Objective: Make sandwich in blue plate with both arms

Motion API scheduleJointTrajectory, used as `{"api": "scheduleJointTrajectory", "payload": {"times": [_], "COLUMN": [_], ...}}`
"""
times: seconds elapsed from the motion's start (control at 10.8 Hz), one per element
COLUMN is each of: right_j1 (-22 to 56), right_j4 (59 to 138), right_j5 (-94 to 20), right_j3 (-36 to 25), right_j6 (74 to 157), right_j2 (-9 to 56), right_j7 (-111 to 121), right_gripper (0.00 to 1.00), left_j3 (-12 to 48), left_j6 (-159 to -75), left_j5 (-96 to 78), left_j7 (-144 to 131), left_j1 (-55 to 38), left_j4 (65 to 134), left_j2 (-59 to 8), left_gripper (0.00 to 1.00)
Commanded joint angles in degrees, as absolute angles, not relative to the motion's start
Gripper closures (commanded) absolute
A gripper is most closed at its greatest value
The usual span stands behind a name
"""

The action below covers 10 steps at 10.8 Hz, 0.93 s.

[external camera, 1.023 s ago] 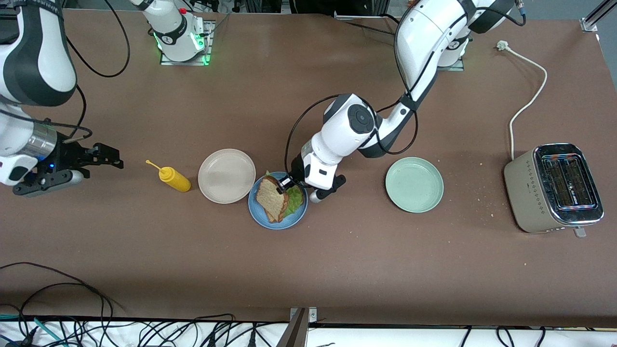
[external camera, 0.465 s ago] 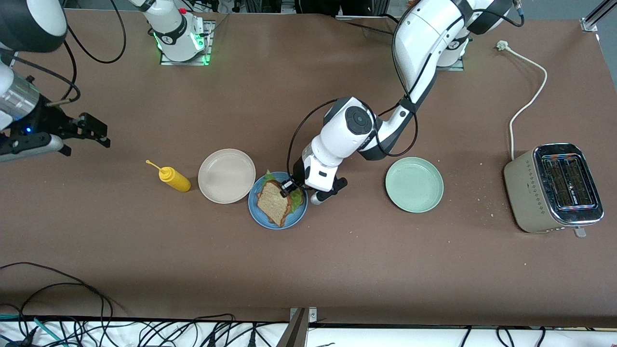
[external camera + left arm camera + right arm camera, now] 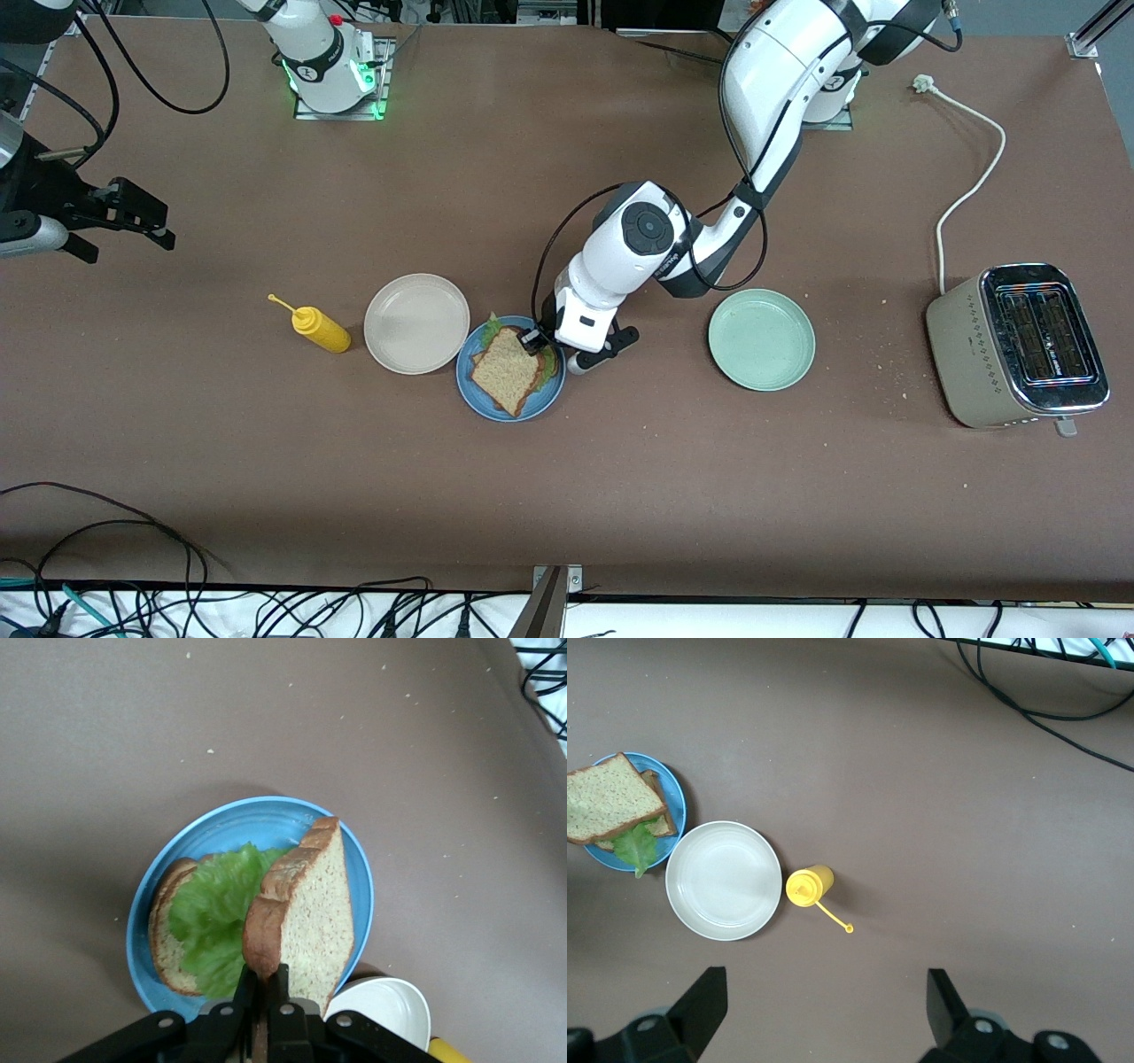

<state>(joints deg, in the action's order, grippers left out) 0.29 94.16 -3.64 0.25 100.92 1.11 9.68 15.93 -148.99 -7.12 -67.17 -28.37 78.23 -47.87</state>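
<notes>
**End effector clamped on top slice over blue plate**

Left end effector [image 3: 532, 339] is closed tight on one corner of the top bread slice [image 3: 507, 369], which it holds tilted above the lettuce [image 3: 213, 912] and the bottom slice [image 3: 162, 930] lying in the blue plate [image 3: 469, 390]. In the left wrist view the slice stands nearly on edge, its crust pinched between the fingers [image 3: 282, 992], with its low edge down toward the plate's rim.

Open counter [image 3: 620, 496] lies nearer the front camera than the plate, bare apart from crumbs, up to the edge where cables hang. The beige plate [image 3: 416, 323] sits just beside the blue plate, toward the right arm's end, their rims almost touching. The yellow squeeze bottle [image 3: 319, 329] stands upright past it. The mint-green plate [image 3: 761, 339] rests toward the left arm's end, apart from the left wrist. The toaster [image 3: 1019, 346] stands near that end's edge.

Right end effector [image 3: 115, 217] waits with its fingers spread wide and nothing in them, high over the right arm's end of the counter.
</notes>
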Motion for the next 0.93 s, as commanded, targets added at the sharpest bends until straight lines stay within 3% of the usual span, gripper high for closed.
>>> {"api": "scheduleJointTrajectory", "payload": {"times": [0.0, 0.84], "right_j1": [1.1, 0.9], "right_j4": [92.8, 92.7], "right_j5": [-2.7, -1.1], "right_j3": [-0.3, -0.5], "right_j6": [99.3, 98.9], "right_j2": [1.6, 2.3], "right_j7": [8.5, 8.9], "right_gripper": [0.0, 0.0], "left_j3": [15.7, 15.7], "left_j6": [-147.1, -145.7], "left_j5": [-5.7, -5.8], "left_j7": [-68.0, -68.3], "left_j1": [-28.6, -28.6], "left_j4": [79.2, 79.5], "left_j2": [-47.5, -50.5], "left_gripper": [1.0, 1.0]}}
